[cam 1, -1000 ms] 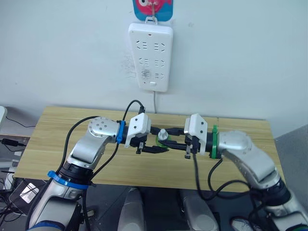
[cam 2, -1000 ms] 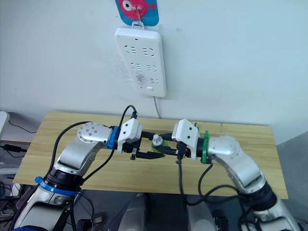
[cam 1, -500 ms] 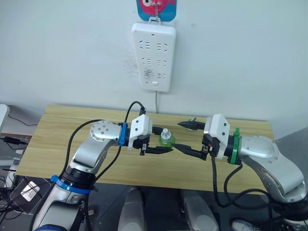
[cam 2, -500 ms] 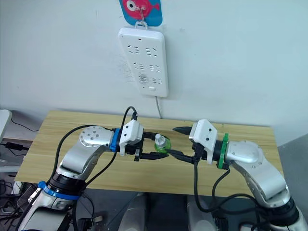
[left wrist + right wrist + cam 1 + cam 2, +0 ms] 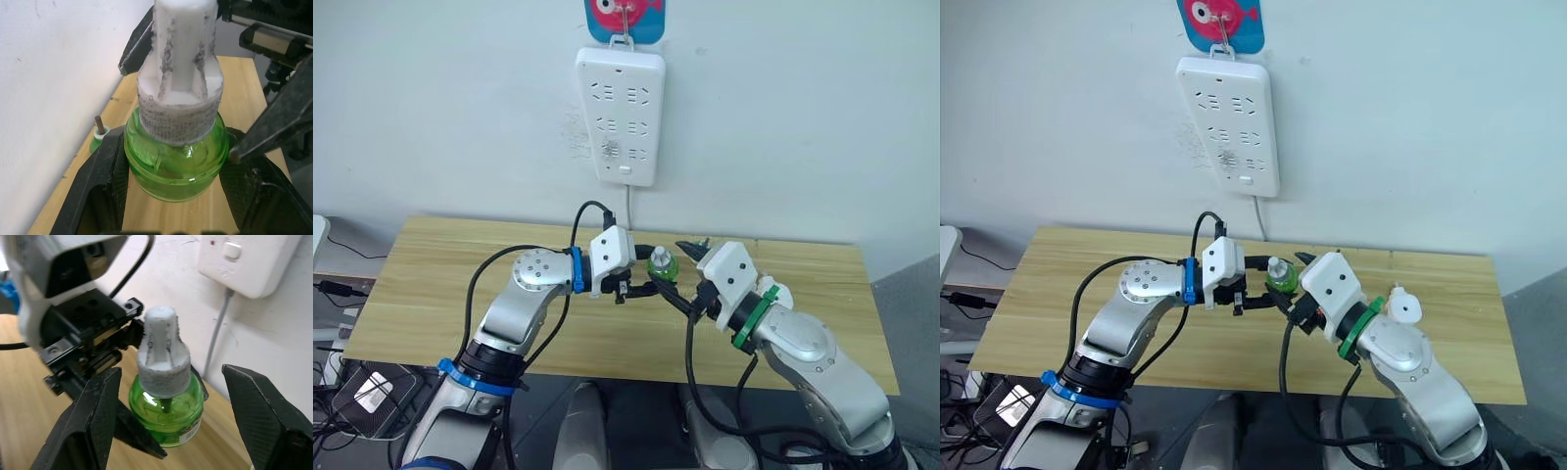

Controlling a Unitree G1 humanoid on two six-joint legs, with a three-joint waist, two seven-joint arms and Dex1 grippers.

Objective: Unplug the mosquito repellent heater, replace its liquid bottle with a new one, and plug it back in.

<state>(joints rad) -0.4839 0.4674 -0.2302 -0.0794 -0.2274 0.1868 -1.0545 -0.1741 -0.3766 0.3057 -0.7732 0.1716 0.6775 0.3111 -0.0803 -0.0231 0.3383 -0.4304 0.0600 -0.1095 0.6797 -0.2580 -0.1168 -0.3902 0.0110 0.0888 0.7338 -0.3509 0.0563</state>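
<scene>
Item: green bottle [image 5: 176, 156], cap on, clamped in left gripper [image 5: 641, 285] fingers. Right gripper [image 5: 171, 431] fingers apart, straddling cap (not touching). Power strip [image 5: 620, 116] sockets vacant; cap removal, refit, replug pending, by my est.

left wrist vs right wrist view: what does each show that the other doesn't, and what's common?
Left wrist view alone: a second small green bottle with a bare brown wick standing on the wooden table by the wall. Right wrist view alone: the lower end of the white wall power strip with its cord, and the left gripper's white housing. Both: the green glass liquid bottle with a white cap, clamped by the left gripper, and the right gripper open around it.
</scene>
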